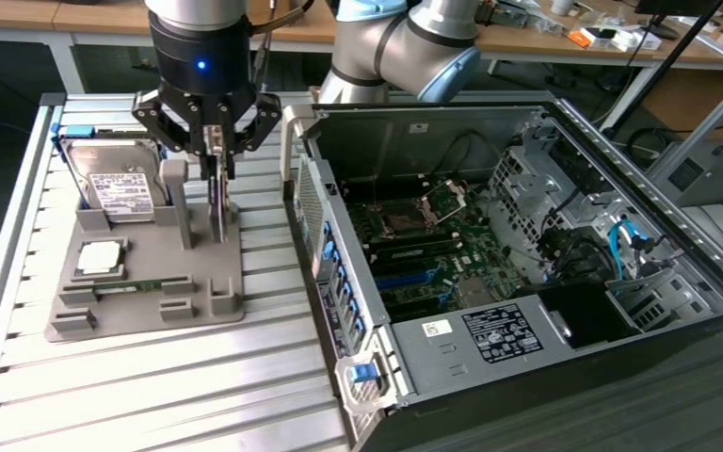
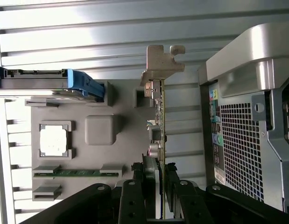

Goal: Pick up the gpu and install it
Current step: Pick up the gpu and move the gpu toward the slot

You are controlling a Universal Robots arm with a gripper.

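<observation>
A robotics lab or workshop: a robot arm [image 1: 387, 47] stands over a ribbed aluminium table [image 1: 148, 377], beside an opened computer case [image 1: 525, 235], with cluttered wooden workbenches [image 1: 613, 42] behind.

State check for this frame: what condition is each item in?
gripper: shut on the gpu's edge
gpu: upright on edge, over the gray holder
hard drive: leaning in the holder
memory stick: flat in its slot
computer case: side panel off, open

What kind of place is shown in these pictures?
Probably a robotics lab or test bench for computer assembly. An open PC case lies on its side beside a grey parts tray holding a hard drive, and cluttered desks stand behind.
</observation>
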